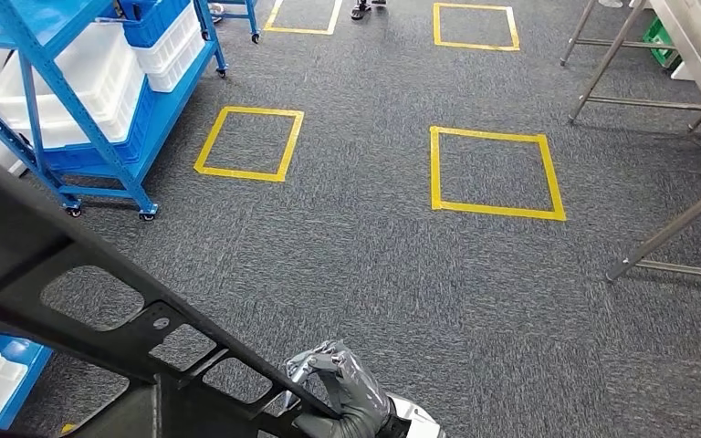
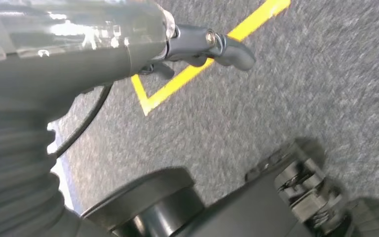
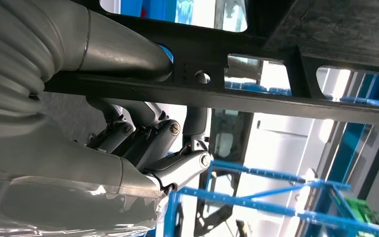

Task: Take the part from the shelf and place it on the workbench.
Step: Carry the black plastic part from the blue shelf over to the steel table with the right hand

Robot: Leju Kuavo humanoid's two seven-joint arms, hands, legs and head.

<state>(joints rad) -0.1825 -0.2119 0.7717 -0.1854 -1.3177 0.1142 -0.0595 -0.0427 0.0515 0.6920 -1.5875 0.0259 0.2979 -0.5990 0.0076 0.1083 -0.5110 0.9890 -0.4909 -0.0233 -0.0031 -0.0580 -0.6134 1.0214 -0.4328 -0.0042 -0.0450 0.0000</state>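
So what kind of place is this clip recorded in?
Most likely a factory-style workshop or robot test floor. Yellow tape squares mark stations on the grey carpet, a blue wheeled shelf carries white and blue bins, and metal-legged workbenches stand at the right. The right hand grips a black frame part.

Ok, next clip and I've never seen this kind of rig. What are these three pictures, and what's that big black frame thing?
This is a walking humanoid robot with two arms ending in fingered hands. The wide picture is from its head, looking down at grey carpet marked with yellow tape squares. A blue shelf on wheels holding white bins stands at left; table legs at right.

The black frame with cut-out holes is the part it carries. The right hand grips its edge; the right wrist camera shows that hand's fingers wrapped around the black bar from close behind.

The left wrist picture looks past the left hand at the floor; that hand's state is unclear.
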